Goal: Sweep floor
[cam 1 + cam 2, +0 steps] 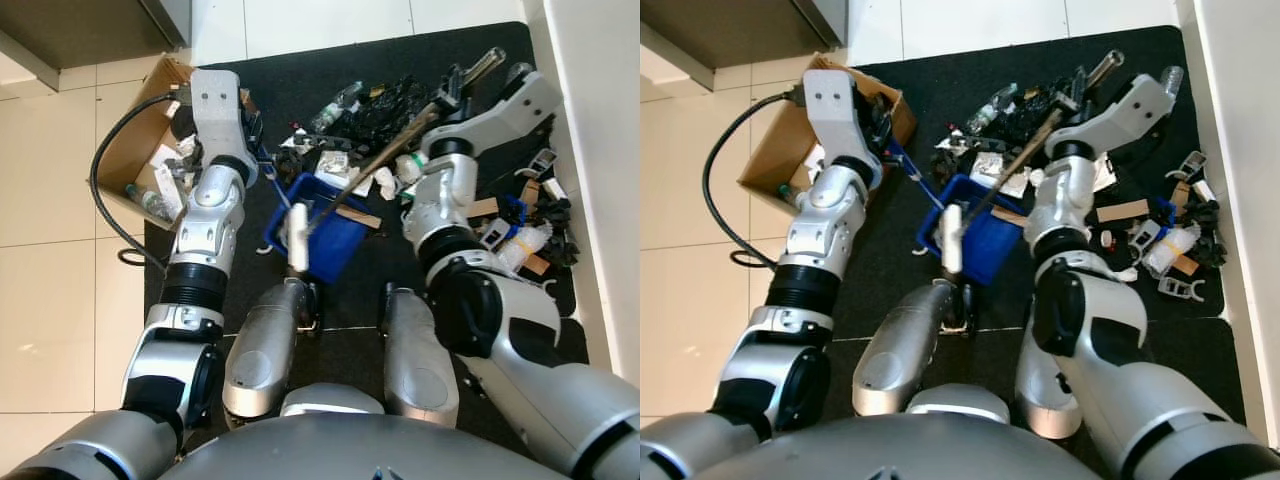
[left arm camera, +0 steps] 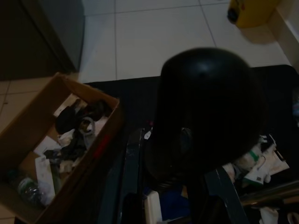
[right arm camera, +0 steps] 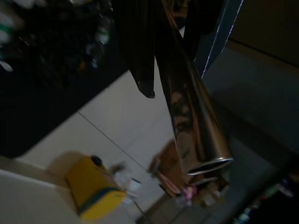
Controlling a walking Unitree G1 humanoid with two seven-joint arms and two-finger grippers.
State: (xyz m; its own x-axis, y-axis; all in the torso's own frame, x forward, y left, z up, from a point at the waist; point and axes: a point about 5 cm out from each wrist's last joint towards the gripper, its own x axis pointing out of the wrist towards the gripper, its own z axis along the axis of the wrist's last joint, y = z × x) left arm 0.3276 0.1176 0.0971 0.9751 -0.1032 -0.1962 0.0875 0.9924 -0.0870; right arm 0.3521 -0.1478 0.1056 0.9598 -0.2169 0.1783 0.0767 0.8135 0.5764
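I stand on a black mat (image 1: 300,70) with shiny cream floor tiles (image 1: 60,260) beside it. My right gripper (image 1: 452,88) is up near the far edge of the mat. Its black fingers are closed around a long shiny metal broom handle (image 1: 385,155). The handle slants down from my right gripper to the blue dustpan (image 1: 325,235), which sits on the mat just in front of my knees. The dustpan is smooth plastic with a blue handle (image 1: 297,235) sticking up.

My left gripper (image 1: 255,125) is by the left edge of the mat, next to a thin blue rod (image 1: 912,172) that leads to the dustpan. I cannot tell if its fingers are open or closed, or if they hold the rod.

A pile of trash (image 1: 375,105) lies on the mat past the dustpan: black crumpled bits, white paper, a clear bottle. More scraps (image 1: 1175,235) lie along the right edge of the mat by the white wall.

A brown cardboard box (image 1: 125,150) sits on the tiles at the mat's left edge, with paper and a bottle inside.

My right wrist view shows the round open end of the metal tube (image 3: 196,135) and a yellow jug (image 3: 91,189) on the floor. My left wrist view is dark, but I see into the box (image 2: 56,154).
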